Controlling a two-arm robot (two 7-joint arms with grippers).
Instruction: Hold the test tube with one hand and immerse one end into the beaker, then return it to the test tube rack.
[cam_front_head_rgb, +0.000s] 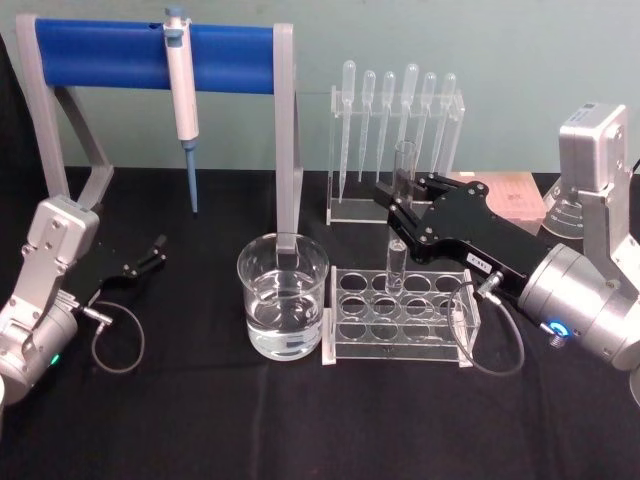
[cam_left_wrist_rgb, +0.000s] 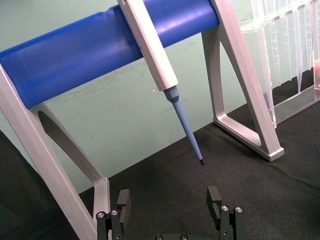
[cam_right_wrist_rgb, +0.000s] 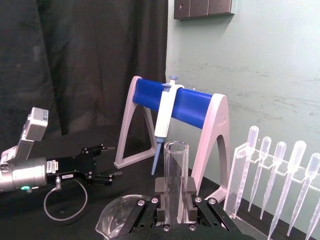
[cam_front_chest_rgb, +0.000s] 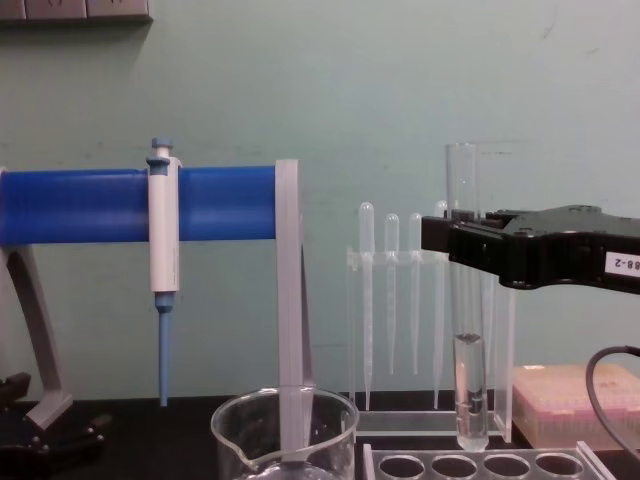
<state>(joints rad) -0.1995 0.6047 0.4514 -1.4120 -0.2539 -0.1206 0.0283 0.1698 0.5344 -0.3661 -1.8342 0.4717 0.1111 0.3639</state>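
Head view: my right tool (cam_front_head_rgb: 400, 197) pinching test tube (cam_front_head_rgb: 396, 256) upright over rack (cam_front_head_rgb: 398, 352), beaker (cam_front_head_rgb: 283, 300) standing just left. Left wrist view: left tool (cam_left_wrist_rgb: 170, 201) idling, spread. Chest view: tube bottom hovering just above rack; dip unconfirmable; if done, only reinserting remaining.

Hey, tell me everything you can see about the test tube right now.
The test tube is a long, clear glass tube with a straight open rim and rounded bottom, with what looks like clear liquid in its lower part. It stands upright, clamped on its upper part by the right claw, its bottom at the top of the rack, over a back-row hole.
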